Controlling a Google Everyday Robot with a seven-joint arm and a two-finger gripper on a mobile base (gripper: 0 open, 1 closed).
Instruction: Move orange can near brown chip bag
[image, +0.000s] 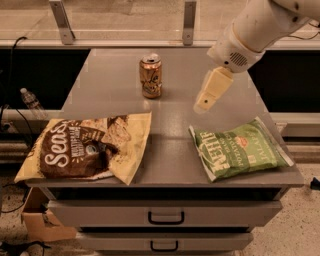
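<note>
One orange can (151, 76) upright at table (110, 100) rear, well apart from brown chip bag (85, 150) | gripper (203, 105) hovers right of can, holding nothing — how far open, cannot tell | risk: sidelong approach topples can

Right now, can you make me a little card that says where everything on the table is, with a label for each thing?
can: standing upright near the back of the table, nothing touching it
brown bag: lying flat at the front left, hanging over the edge a bit
green bag: lying flat at the front right
gripper: in the air, right of the can and behind the green bag, apart from both
can and brown bag: apart, with bare table between them
task: not done yet
</note>
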